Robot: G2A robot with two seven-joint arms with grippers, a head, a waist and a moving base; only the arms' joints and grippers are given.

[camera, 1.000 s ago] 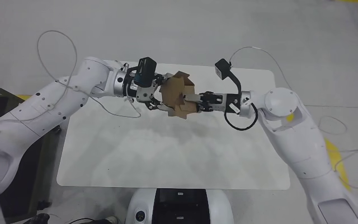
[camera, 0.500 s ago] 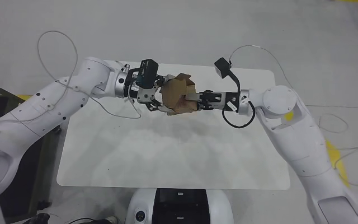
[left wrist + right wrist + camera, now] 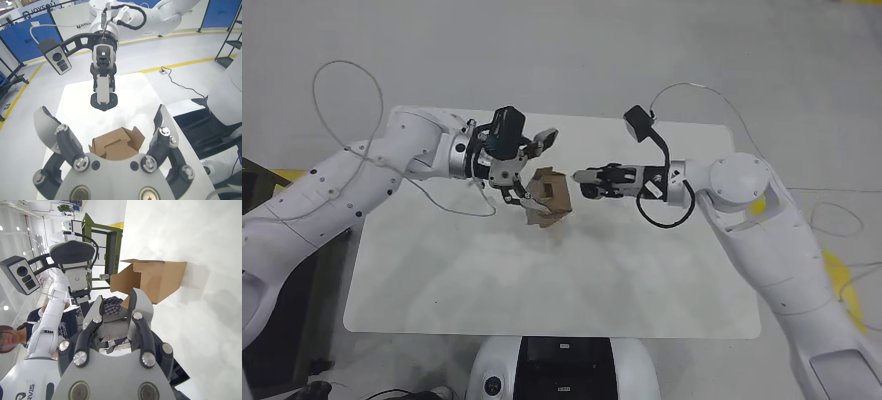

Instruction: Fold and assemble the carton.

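Top view: a small brown cardboard carton (image 3: 548,197) sits on the white table (image 3: 642,280), toward the far side, between the 2 arms. It is partly formed. Its walls stand as a box, and in the right wrist view 1 end rests against the table surface while loose flaps stick out at the other end.

The left gripper (image 3: 530,167) is just beside the carton, its 2 fingers spread wide and holding nothing. In the left wrist view 1 finger shows on each side of the carton with a gap on both sides. In the top view the nearer finger is so close to the cardboard that contact cannot be judged.

The right gripper (image 3: 581,178) is just beside the carton on the opposite side, a little apart from it. Its 2 fingers are parted by a narrow gap and hold nothing. Nothing lies between either gripper and the carton.

The tabletop is plain white with rounded corners. Around it is a pale grey floor (image 3: 170,56) marked with yellow lines (image 3: 189,62). A black cable (image 3: 181,85) trails across the floor. Blue panels (image 3: 22,43) stand at the edge of the room, and a green metal frame (image 3: 105,256) stands beyond the table.

Both arms stretch in from opposite sides, forearms nearly level above the table, the 2 grippers facing each other.
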